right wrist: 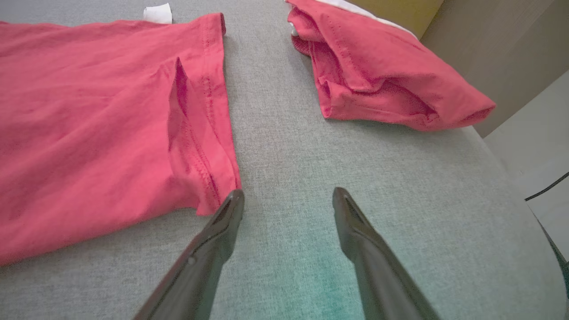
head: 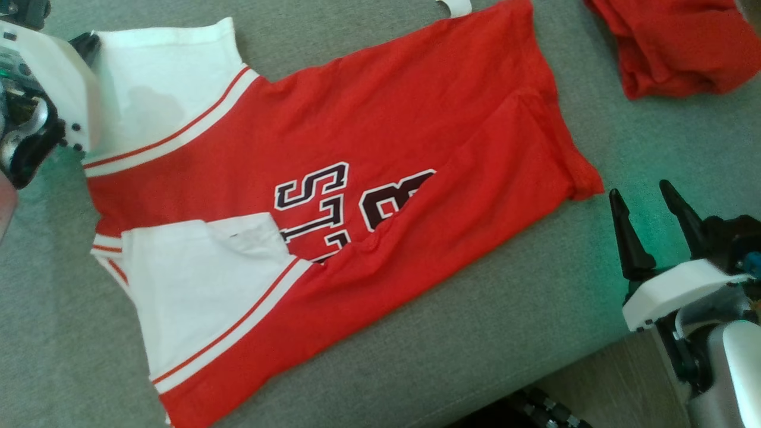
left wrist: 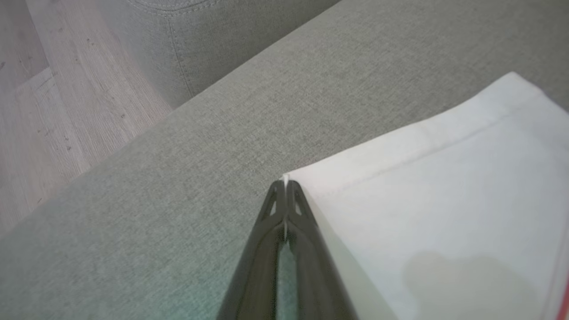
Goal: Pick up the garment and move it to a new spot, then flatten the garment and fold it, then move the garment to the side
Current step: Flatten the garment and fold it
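The garment (head: 416,119), a red jersey with white sleeves, lies spread almost flat on the grey upholstered seat (head: 505,333), with one sleeve turned in over the letters. The left gripper (left wrist: 284,184) has its fingers pressed together on the very corner of the other white sleeve (left wrist: 444,178); a thin edge of white cloth shows between the tips. The right gripper (head: 641,190) is moving with fingers apart, just beside the hem corner (head: 585,184), holding nothing.

I think the step in hand is to fold the jersey's whole far side over. To do it well, the left arm should hold the corner until the right grips the far hem corner, then both should carry that side over together and lay it down without dragging the whole jersey.

The seat cloth looks rough and may grip a bit. A second red garment (head: 678,47) lies bunched further along it. Beyond the seat's edge is a pale wooden floor (left wrist: 53,111).
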